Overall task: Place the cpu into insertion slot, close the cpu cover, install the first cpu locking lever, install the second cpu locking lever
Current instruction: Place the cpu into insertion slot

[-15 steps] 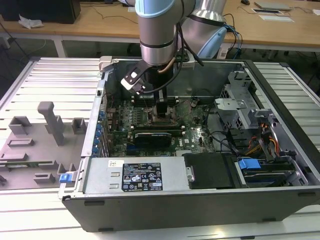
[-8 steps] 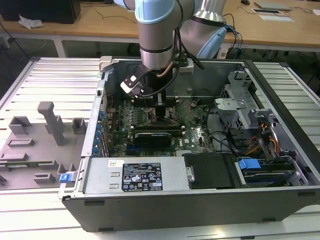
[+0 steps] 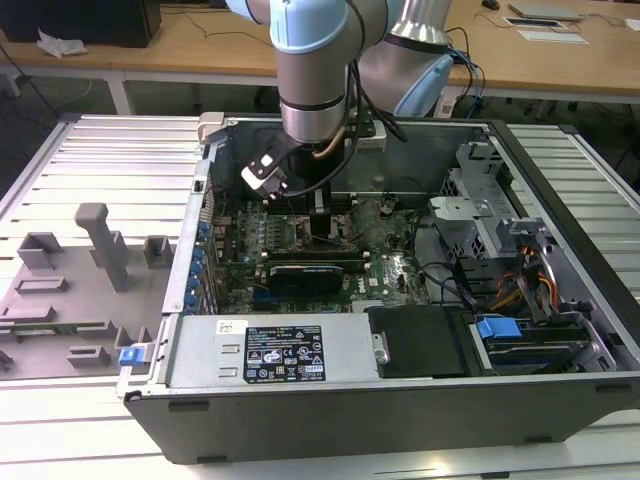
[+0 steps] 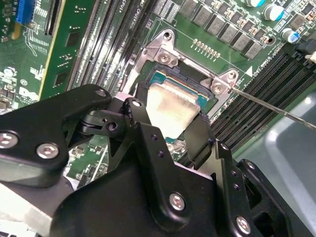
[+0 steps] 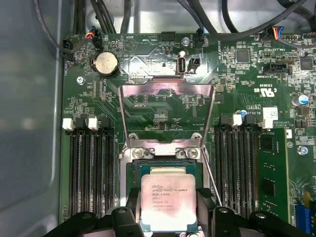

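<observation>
In both wrist views my gripper [image 5: 169, 210] is shut on the cpu [image 5: 168, 197], a silver-topped square chip, with one black finger [image 5: 132, 202] on each side. The cpu [image 4: 170, 111] sits over the insertion slot [image 4: 174, 79], whose pin field shows just past the chip's edge; I cannot tell whether it is fully seated. The cpu cover [image 5: 168, 88], a silver frame with a window, stands swung open behind the slot. A thin wire locking lever [image 4: 276, 111] sticks out beside the socket. In the exterior view the gripper [image 3: 322, 215] reaches down into the open computer case [image 3: 400, 400].
Long black memory slots [image 5: 91, 173] flank the socket on both sides. Cables [image 5: 237, 19] run along the board's far edge. A black card [image 3: 315, 270], a power supply [image 3: 270, 350] and drive cages [image 3: 500, 230] crowd the case. Grey fixtures [image 3: 100, 245] stand at the exterior view's left.
</observation>
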`<act>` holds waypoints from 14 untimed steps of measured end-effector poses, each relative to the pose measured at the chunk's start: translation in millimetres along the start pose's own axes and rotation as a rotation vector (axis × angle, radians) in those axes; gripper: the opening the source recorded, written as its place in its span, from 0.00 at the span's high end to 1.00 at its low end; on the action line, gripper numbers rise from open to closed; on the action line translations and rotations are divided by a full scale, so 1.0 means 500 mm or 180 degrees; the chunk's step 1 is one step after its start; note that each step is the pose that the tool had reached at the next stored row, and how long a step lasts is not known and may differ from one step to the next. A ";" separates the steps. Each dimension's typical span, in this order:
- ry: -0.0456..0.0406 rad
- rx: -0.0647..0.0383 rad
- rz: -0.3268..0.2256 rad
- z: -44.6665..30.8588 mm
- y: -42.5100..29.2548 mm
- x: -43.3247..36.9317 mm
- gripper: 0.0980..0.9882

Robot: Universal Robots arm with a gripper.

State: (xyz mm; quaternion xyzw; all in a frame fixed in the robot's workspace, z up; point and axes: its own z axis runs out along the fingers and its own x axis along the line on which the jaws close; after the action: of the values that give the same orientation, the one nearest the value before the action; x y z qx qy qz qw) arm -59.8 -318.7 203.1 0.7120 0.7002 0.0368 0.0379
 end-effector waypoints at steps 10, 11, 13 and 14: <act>0.0000 0.0000 0.0000 0.010 -0.001 0.004 0.50; 0.0003 -0.0001 0.0000 0.011 -0.001 0.005 0.50; 0.0001 -0.0001 0.0000 0.010 -0.001 0.004 0.42; 0.0000 0.0000 0.0000 0.010 -0.001 0.004 0.42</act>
State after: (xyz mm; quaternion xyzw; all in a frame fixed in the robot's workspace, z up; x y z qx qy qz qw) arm -59.8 -316.6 197.9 0.7120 0.7002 0.0368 0.0379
